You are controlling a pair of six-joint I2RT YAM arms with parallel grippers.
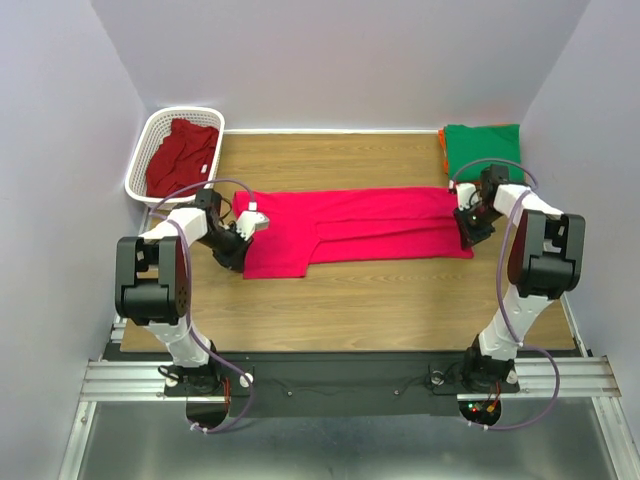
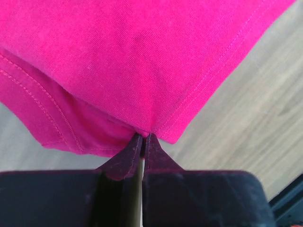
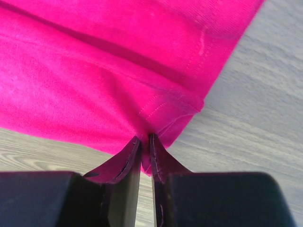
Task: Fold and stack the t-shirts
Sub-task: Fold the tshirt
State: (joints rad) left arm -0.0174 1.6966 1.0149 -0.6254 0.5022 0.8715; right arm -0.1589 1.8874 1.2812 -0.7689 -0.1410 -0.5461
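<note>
The bright pink-red t-shirt (image 1: 360, 230) lies stretched flat across the middle of the table, folded lengthwise. My left gripper (image 1: 238, 243) is shut on its left end; the left wrist view shows the cloth (image 2: 142, 61) pinched at the fingertips. My right gripper (image 1: 468, 232) is shut on its right end; the right wrist view shows the hem (image 3: 156, 71) pinched between the jaws. The darker crimson t-shirt (image 1: 183, 155) lies crumpled in the basket. The green t-shirt (image 1: 484, 150) lies folded at the back right on the orange one (image 1: 442, 150), of which only an edge shows.
The white lattice basket (image 1: 150, 135) stands at the back left corner. Grey walls close in the table on three sides. Bare wood (image 1: 380, 300) lies between the shirt and the arm bases.
</note>
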